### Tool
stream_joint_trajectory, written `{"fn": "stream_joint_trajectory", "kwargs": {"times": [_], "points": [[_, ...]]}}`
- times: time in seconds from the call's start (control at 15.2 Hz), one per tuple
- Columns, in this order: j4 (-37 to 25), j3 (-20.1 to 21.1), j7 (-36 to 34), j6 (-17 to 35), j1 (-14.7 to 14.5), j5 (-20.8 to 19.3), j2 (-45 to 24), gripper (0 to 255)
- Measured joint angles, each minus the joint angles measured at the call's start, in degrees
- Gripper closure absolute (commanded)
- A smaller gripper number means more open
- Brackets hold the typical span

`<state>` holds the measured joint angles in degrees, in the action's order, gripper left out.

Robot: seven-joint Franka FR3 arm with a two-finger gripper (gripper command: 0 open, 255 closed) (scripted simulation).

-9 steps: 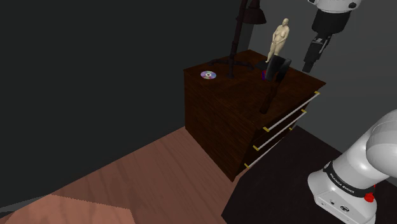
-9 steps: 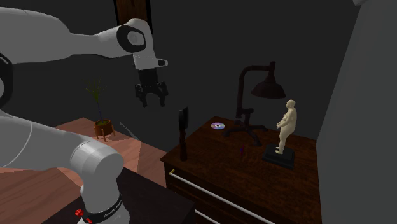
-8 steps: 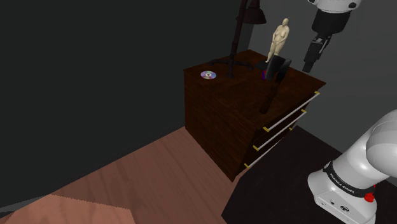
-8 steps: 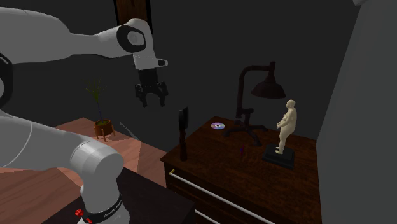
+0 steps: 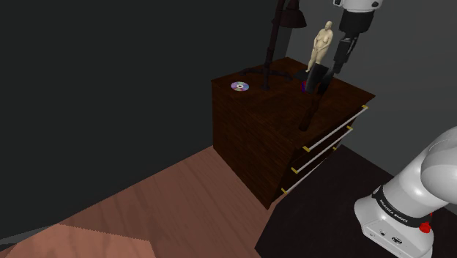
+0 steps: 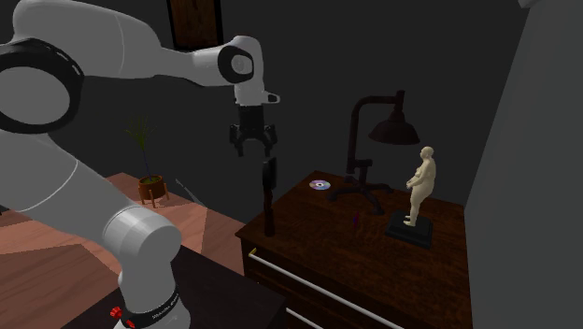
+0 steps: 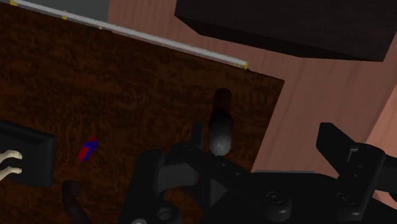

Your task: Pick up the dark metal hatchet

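The dark hatchet (image 5: 313, 97) stands upright at the front corner of the dark wooden dresser (image 5: 253, 139), head up and handle down. In the second exterior view the hatchet (image 6: 269, 198) rises just below my gripper (image 6: 253, 150), whose fingers are open and hang a little above its head. The shoulder view puts my gripper (image 5: 337, 68) just above and behind the head. From the wrist view, I look down on the hatchet (image 7: 220, 129) between my open gripper (image 7: 249, 164) fingers, nearer one finger, untouched.
On the dresser top (image 6: 374, 243) stand a dark desk lamp (image 6: 372, 150), a cream figurine (image 6: 422, 187) on a black base, a shiny disc (image 6: 320, 184) and a small blue-red object (image 7: 88, 147). A potted plant (image 6: 149, 182) sits on the floor beyond. My stand (image 5: 351, 227) is beside the drawers.
The arm has swung toward the dresser. My gripper, earlier out beside the dresser corner, now hangs directly over the hatchet's head. Fingers remain open; the hatchet has not moved.
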<state>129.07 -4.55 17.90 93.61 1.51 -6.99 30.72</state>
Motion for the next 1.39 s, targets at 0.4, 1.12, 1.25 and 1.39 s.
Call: {"fn": "stream_joint_trajectory", "kwargs": {"times": [0.4,1.12,1.25,1.39], "points": [[-1.6,-3.4,4.8,4.0,0.3,0.4,-6.3,0],[1.5,-3.5,4.5,7.6,0.3,0.4,-6.7,255],[1.5,-3.5,4.5,7.6,0.3,0.4,-6.7,255],[1.5,-3.5,4.6,7.5,0.3,0.3,-6.7,255]]}}
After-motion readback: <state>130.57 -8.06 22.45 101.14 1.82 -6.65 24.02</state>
